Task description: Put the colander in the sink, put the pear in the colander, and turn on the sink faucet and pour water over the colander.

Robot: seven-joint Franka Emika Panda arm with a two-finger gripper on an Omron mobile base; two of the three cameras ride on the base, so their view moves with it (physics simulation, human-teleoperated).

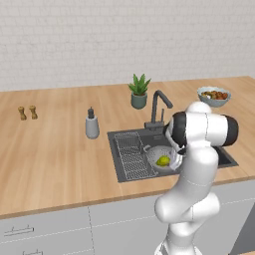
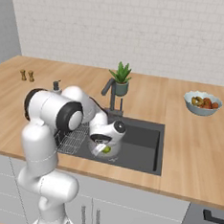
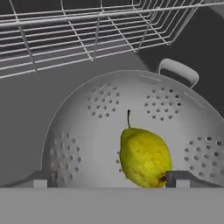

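The pear (image 3: pixel 144 157) lay inside the colander (image 3: pixel 105 127), which sat in the sink (image 1: pixel 219 158) beside the wire rack (image 3: pixel 78 35); the pincer (image 3: pixel 111 179) hovered above, fingers apart.

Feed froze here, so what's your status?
Gripper open above colander. Pear lying in colander, in sink. Faucet untouched, path clear.
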